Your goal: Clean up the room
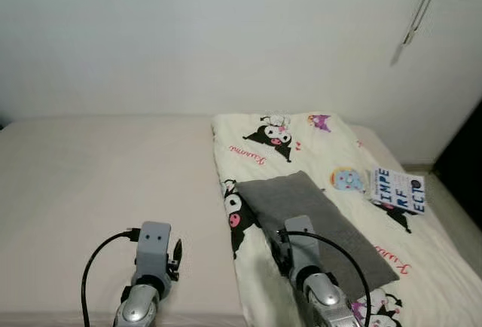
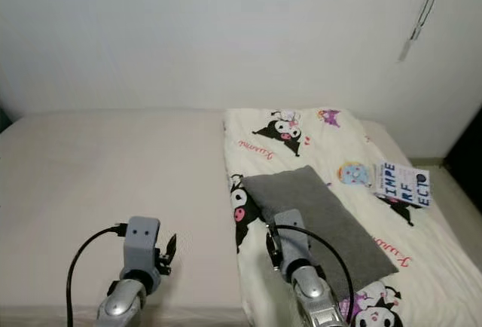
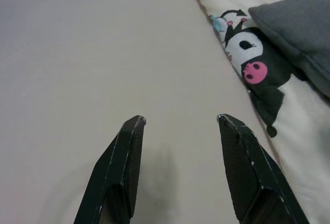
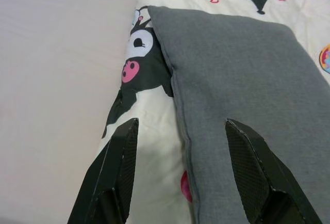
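Currently both arms are low over the near edge of the bed. Left gripper hovers above the bare beige sheet, jaws apart, holding nothing. Right gripper sits over the near left edge of the grey pillow, jaws apart, also holding nothing. Pillow lies on the cartoon-print quilt covering the bed's right half. Book lies on the quilt, far right, well apart from the pillow.
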Motion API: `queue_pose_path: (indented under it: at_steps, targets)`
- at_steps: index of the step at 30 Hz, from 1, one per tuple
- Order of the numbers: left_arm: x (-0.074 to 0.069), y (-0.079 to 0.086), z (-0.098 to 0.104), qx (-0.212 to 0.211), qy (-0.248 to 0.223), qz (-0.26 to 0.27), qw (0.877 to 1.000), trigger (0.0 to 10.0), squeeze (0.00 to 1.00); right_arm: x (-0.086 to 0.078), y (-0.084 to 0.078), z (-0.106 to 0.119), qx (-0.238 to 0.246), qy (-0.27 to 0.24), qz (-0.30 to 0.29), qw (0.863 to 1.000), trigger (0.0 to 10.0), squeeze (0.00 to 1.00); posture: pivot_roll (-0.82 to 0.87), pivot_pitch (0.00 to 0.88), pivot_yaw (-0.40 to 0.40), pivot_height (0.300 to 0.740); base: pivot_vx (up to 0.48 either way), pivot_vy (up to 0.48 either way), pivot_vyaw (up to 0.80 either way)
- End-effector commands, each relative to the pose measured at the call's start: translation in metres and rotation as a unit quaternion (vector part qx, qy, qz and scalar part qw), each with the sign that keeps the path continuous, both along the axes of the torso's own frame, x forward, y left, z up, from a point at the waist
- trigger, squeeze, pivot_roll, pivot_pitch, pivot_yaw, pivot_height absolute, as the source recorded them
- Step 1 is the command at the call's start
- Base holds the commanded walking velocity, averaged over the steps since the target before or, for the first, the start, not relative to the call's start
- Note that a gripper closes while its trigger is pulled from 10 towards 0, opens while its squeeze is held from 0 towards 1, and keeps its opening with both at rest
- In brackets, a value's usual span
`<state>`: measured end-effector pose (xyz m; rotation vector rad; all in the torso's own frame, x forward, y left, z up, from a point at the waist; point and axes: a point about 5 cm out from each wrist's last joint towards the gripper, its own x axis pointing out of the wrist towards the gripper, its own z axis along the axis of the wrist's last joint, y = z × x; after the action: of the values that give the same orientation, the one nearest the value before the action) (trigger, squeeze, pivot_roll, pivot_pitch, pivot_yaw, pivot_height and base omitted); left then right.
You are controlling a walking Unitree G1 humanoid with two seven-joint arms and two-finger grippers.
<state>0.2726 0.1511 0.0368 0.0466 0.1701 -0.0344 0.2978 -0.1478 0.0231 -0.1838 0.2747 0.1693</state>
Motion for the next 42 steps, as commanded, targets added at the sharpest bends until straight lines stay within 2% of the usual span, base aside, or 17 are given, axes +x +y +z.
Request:
queue_pose_path:
  at_steps: [1,8,12,19,24,29,34,42]
  targets:
    - [-0.004,0.002,-0.005,0.009,0.010,-0.004,1.000,10.0,0.00,-0.006,-0.003,-0.007,0.002,0.016,-0.008,1.000,10.0,0.00,0.02,0.116,-0.001,0.740,0.000,0.000,0.00]
    - [-0.006,0.001,-0.007,0.016,0.017,-0.006,1.000,10.0,0.00,-0.006,-0.003,-0.008,0.001,0.017,-0.009,1.000,10.0,0.00,0.02,0.118,0.000,0.740,0.000,-0.480,0.00]
    - [-0.005,0.002,-0.008,0.001,0.025,0.003,1.000,10.0,0.00,-0.007,-0.002,-0.008,0.002,0.018,-0.011,1.000,10.0,0.00,0.02,0.118,0.000,0.740,0.000,0.000,0.00]
    - [-0.005,0.002,-0.009,0.004,0.035,0.002,0.999,10.0,0.00,-0.008,-0.002,-0.010,0.016,0.027,-0.011,0.999,10.0,0.00,0.02,0.114,0.003,0.740,0.000,0.000,0.00]
    - [-0.006,0.006,-0.015,0.022,0.051,0.008,0.998,10.0,0.00,-0.007,-0.001,-0.008,0.030,0.027,-0.015,0.999,10.0,0.00,0.01,0.107,0.006,0.740,0.000,0.000,0.00]
    - [-0.008,0.012,-0.020,0.035,0.063,0.021,0.997,10.0,0.00,-0.007,-0.003,-0.008,0.014,0.023,-0.020,0.999,10.0,0.00,0.01,0.106,0.007,0.740,0.000,0.000,0.00]
    - [-0.009,0.014,-0.020,0.025,0.060,0.029,0.997,10.0,0.00,-0.007,-0.007,-0.008,0.008,0.022,-0.024,0.999,10.0,0.00,0.00,0.101,0.003,0.740,0.000,0.000,0.00]
    - [-0.012,0.013,-0.019,0.006,0.057,0.036,0.998,10.0,0.00,-0.005,-0.010,-0.005,0.005,0.017,-0.021,1.000,10.0,0.00,0.01,0.097,-0.013,0.711,0.000,0.000,0.00]
